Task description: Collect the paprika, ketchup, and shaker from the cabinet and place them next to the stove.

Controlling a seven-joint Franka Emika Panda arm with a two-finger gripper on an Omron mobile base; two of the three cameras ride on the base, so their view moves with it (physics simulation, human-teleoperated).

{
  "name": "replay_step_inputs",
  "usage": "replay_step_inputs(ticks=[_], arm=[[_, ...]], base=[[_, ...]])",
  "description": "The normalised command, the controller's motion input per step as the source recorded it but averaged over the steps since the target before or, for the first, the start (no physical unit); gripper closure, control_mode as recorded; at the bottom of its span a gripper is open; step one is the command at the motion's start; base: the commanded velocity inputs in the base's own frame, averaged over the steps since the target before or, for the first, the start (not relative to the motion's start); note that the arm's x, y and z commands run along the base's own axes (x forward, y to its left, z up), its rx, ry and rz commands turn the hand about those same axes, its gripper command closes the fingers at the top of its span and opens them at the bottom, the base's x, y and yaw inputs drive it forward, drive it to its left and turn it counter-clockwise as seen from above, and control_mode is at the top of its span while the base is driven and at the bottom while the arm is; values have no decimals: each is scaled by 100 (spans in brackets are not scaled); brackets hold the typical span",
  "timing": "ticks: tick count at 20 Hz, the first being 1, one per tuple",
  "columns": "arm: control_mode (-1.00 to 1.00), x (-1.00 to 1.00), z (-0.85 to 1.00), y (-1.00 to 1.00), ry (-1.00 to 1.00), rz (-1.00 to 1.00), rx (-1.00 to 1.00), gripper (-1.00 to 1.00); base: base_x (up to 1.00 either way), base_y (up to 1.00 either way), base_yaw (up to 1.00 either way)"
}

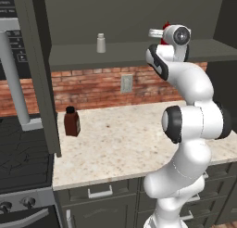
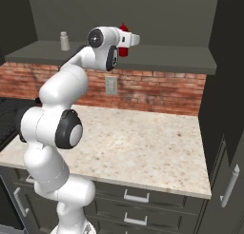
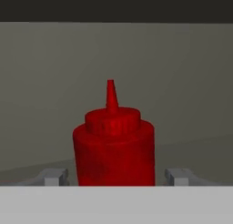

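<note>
Hand view puts the ketchup (image 3: 113, 145) right in front of the hand (image 3: 116, 175), upright on the cabinet shelf, with one fingertip (image 3: 53, 176) seen to each side of the bottle's body. A narrow gap is seen between each fingertip and the red wall, so the fingers are spread around the bottle without pressing on it; no contact is made out. Behind the bottle, the plain grey back wall of the cabinet (image 3: 182, 73) is seen.

From the left base view, the hand (image 1: 156, 33) is seen raised to shelf level, and a sliver of the ketchup (image 1: 165, 26) is visible just beyond it. Along the same shelf, well off to the hand's left, the shaker (image 1: 101, 43) is found standing upright. Far below the hand and to its left, the paprika (image 1: 71, 122) is set upright on the bench (image 1: 139, 143), close to the brick wall. Farther left still, past the bench's end and low beside it, the stove (image 1: 23, 153) is seen.

From the right base view, the ketchup (image 2: 123, 40) is seen partly hidden behind the hand (image 2: 134, 38), and the shaker (image 2: 64, 41) is placed well apart from it on the shelf.
</note>
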Motion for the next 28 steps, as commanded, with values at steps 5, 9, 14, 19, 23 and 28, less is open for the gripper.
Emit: replay_step_inputs(ticks=[5,9,14,19,23,28], arm=[[-100,4,-4,0,0,0,0,100],[-100,1,-9,0,0,0,0,100],[-100,0,-10,0,1,0,-2,100],[-100,0,-6,0,0,0,-2,100],[-100,-3,-3,0,0,0,0,100],[-100,-25,-12,0,-6,0,0,100]], base=[[0,0,0],[0,0,0],[0,0,0],[0,0,0],[0,0,0],[0,0,0]])
